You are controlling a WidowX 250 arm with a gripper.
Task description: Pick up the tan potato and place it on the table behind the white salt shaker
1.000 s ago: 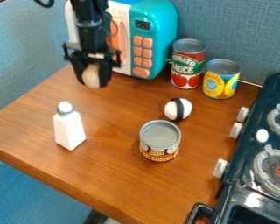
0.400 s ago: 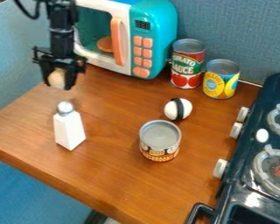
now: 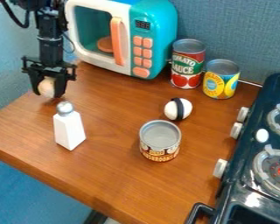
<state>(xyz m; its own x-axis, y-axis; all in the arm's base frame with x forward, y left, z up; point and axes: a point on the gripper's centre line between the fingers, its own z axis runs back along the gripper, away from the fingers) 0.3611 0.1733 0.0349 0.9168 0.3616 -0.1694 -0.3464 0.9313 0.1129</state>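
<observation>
The black gripper (image 3: 47, 89) has its two fingers closed around a pale, rounded object (image 3: 46, 87), one finger on each side, over the table's (image 3: 116, 175) far left part, near its left edge. The white shaker (image 3: 68, 130) stands close by, toward the camera. Bare wood lies between the shaker and the mushroom can (image 3: 160, 141), and along the table's front edge. The toy microwave (image 3: 156, 39) stands behind to the right.

At ten o'clock, black claw (image 3: 47, 94), beige rounded piece (image 3: 46, 87); twelve, turquoise-and-white microwave (image 3: 160, 35), orange buttons (image 3: 142, 52); one, red-and-green can (image 3: 187, 68); two, yellow-and-blue can (image 3: 221, 83); eight, white shaker (image 3: 69, 130); centre-right, white egg (image 3: 186, 107), black band (image 3: 178, 108); brown, wood-grained tabletop (image 3: 110, 170).
</observation>
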